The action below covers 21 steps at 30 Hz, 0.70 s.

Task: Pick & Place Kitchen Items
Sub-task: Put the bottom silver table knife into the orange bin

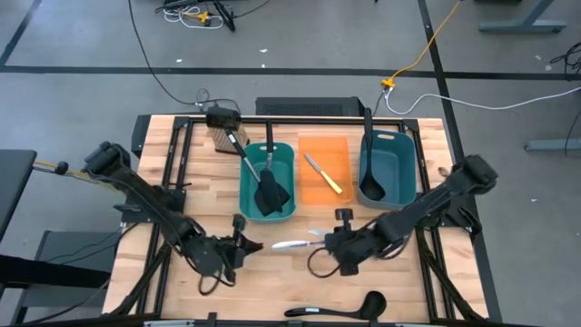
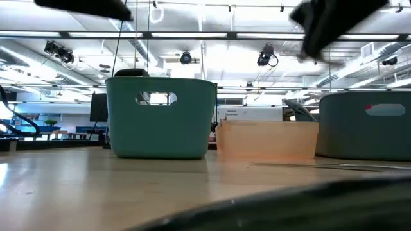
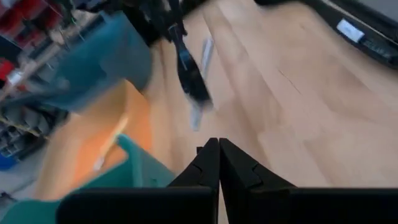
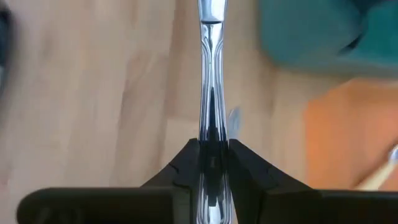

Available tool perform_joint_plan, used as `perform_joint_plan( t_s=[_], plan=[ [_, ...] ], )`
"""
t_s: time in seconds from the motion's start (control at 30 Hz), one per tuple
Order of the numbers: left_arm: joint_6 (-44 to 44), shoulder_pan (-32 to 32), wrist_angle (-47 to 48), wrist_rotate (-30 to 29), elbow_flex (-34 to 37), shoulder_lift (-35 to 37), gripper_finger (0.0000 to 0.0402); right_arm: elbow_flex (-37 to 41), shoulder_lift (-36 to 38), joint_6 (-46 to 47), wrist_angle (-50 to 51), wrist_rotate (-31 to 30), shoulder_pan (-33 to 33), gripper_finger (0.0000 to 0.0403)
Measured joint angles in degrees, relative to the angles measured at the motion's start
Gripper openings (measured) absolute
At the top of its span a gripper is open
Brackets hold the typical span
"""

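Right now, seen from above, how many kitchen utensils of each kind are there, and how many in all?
Black slotted spatulas: 2
Black ladles: 2
Yellow-handled knife: 1
Silver knives: 2
Total: 7

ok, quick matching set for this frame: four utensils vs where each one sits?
Items:
1. yellow-handled knife
2. two spatulas
3. ladle A
4. silver knife

Places:
a. right teal bin
b. right claw
c. orange bin
d. left teal bin

Pairs: 1-c, 2-d, 3-a, 4-b
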<state>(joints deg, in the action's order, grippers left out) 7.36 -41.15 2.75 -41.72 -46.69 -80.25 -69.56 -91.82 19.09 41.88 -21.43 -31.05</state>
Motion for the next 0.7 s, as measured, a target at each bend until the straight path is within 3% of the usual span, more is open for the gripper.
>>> perform_joint_plan(
  t_s=[0.27, 0.4, 0.53, 0.7],
  plan=[
    [5.3, 3.6, -15.7, -1.7, 14.6, 21.8, 0.0004, 0.0, 15.1, -5.1, 2.5, -13.3, 1.0, 0.0065],
    [5.3, 6.1, -25.4, -0.6, 21.2, 29.8, 0.0003, 0.0, 21.1, -4.7, 2.4, -18.4, 4.8, 0.0065],
    [6.9, 7.9, -29.4, -2.3, 25.5, 33.5, 0.0007, -0.2, 23.4, -1.6, 0.6, -18.6, 11.2, 0.0065],
    [7.6, 9.5, -29.0, -4.2, 26.6, 33.8, 0.0020, -0.1, 20.6, 0.6, 1.4, -16.2, 20.7, 0.0065]
  ],
)
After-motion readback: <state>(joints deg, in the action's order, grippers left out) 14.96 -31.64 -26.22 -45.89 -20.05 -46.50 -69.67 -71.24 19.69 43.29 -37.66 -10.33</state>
